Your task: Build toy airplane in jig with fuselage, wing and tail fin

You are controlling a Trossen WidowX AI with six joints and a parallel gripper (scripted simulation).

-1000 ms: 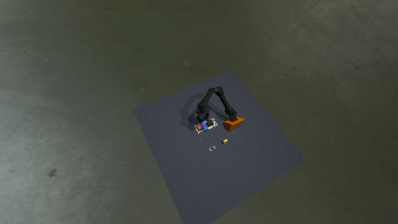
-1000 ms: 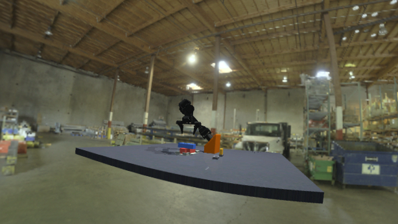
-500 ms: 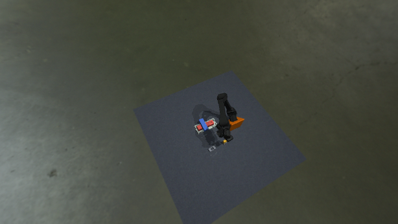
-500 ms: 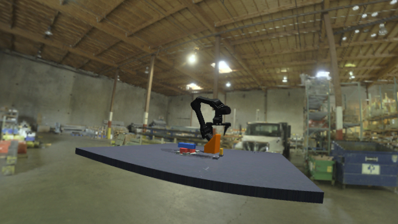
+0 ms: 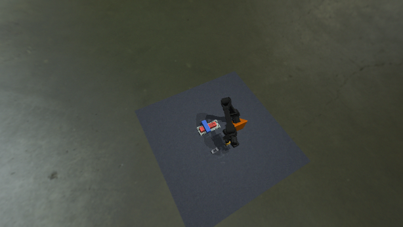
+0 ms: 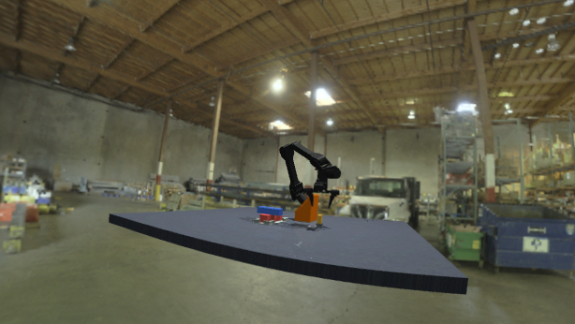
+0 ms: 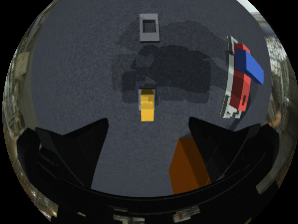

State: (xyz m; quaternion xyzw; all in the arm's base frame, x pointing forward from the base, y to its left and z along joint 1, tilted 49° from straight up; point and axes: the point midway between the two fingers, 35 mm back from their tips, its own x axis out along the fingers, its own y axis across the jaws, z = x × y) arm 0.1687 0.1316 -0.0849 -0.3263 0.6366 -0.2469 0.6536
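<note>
Two parts of our toy plane looked done: the red fuselage (image 5: 213,124) (image 6: 265,217) (image 7: 241,91) lay in the pale cradle (image 5: 200,133) (image 7: 229,82), and the blue wing (image 5: 205,126) (image 6: 270,211) (image 7: 249,67) sat across its top, though we could not tell if its tab was all the way in. One part was left, the yellow tail fin (image 5: 228,143) (image 6: 319,219) (image 7: 147,107), which stood apart from the plane in a small holder (image 7: 140,98). Our gripper (image 5: 231,140) (image 6: 321,198) (image 7: 149,121) was wide and held nothing, up above the fin. We had to pick it up, fit it near the tail, let go and move away
</note>
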